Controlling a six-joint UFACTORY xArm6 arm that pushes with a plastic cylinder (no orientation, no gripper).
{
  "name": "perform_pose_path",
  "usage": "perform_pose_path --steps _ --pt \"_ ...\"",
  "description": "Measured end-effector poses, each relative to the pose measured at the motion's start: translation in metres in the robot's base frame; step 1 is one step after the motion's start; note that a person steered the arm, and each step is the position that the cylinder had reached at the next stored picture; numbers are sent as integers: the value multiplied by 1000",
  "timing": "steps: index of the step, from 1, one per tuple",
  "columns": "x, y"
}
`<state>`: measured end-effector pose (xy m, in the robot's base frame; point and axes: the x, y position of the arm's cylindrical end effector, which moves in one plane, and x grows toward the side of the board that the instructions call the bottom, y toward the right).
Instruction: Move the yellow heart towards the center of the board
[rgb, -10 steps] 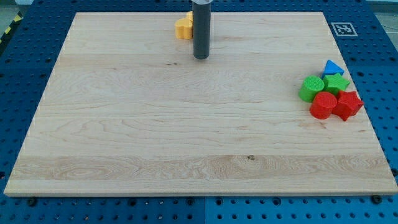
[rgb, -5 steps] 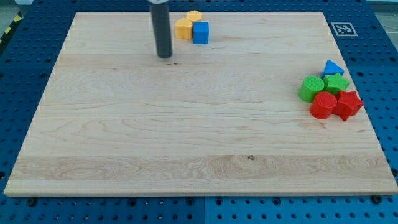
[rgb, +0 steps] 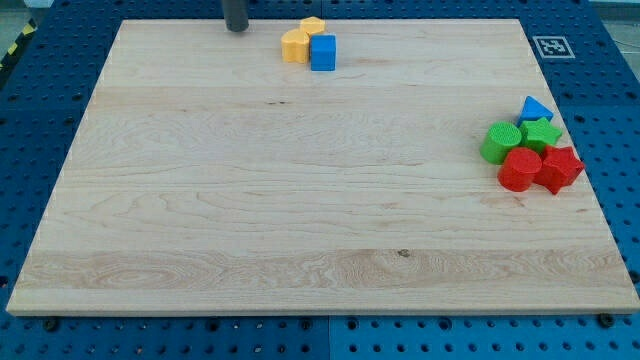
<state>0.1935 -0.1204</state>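
Note:
The yellow heart (rgb: 294, 46) lies near the top edge of the wooden board (rgb: 200, 200), a little left of the middle. A second yellow block (rgb: 313, 26) touches it at its upper right, and a blue cube (rgb: 323, 53) touches it on the right. My tip (rgb: 236, 30) stands at the board's top edge, up and to the left of the yellow heart, with a clear gap between them. Only the lowest part of the rod shows.
A cluster lies at the view's right edge: a blue triangle (rgb: 536, 107), a green star (rgb: 541, 132), a green cylinder (rgb: 501, 142), a red cylinder (rgb: 520, 169) and a red star (rgb: 559, 168). A fiducial marker (rgb: 551, 46) sits at the top right corner.
My tip has moved left and up, from just right of the yellow blocks to the board's top edge left of them. The blue cube has come into view. No block has moved.

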Motion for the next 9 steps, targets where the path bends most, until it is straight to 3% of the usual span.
perform_pose_path --steps 3,9 --pt "16 78" --pt "54 79"
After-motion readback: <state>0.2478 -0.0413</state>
